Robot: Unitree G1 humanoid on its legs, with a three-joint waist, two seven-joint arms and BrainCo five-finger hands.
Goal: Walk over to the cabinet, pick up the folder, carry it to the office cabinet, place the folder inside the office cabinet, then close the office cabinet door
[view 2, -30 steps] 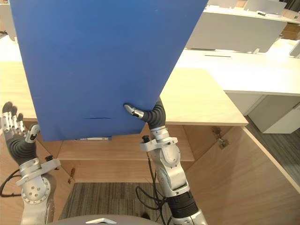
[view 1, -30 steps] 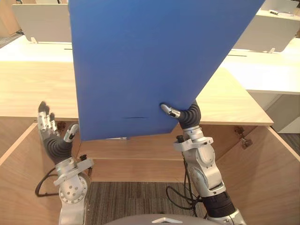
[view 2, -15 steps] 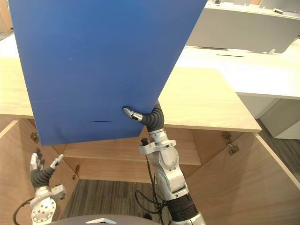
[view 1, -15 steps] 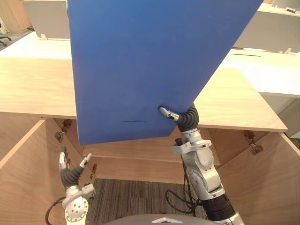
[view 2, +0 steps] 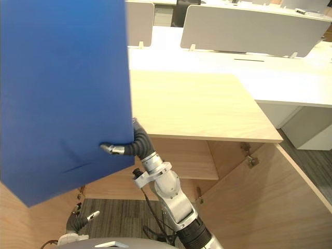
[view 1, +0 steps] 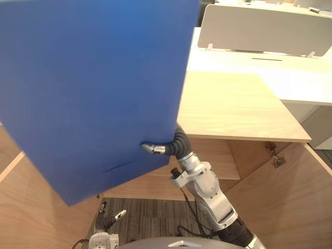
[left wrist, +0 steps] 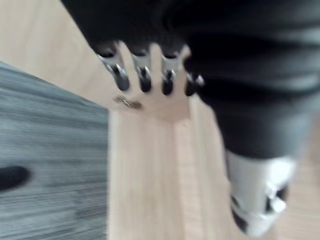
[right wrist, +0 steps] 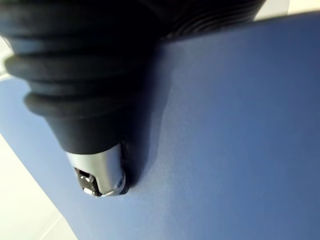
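Observation:
A large blue folder [view 1: 93,93] is held up close in front of me and hides the left half of the scene. My right hand [view 1: 174,147] is shut on its lower right edge, with the thumb [right wrist: 97,175] pressed on the near face and the fingers hidden behind. The wooden office cabinet [view 1: 233,104] stands before me with both doors swung open and a shelf [view 1: 212,161] inside. My left hand [view 1: 111,218] hangs low near the floor at the lower left, its fingers [left wrist: 142,75] straight and holding nothing.
The cabinet's right door [view 1: 290,202] juts out toward me at the right, and the left door [view 1: 26,207] at the left. Grey carpet [view 1: 155,218] lies between them. White desks with grey dividers [view 1: 259,36] stand behind the cabinet.
The folder has swung to the left and tilted, uncovering the cabinet top on the right. My left hand has dropped lower. The camera has barely shifted.

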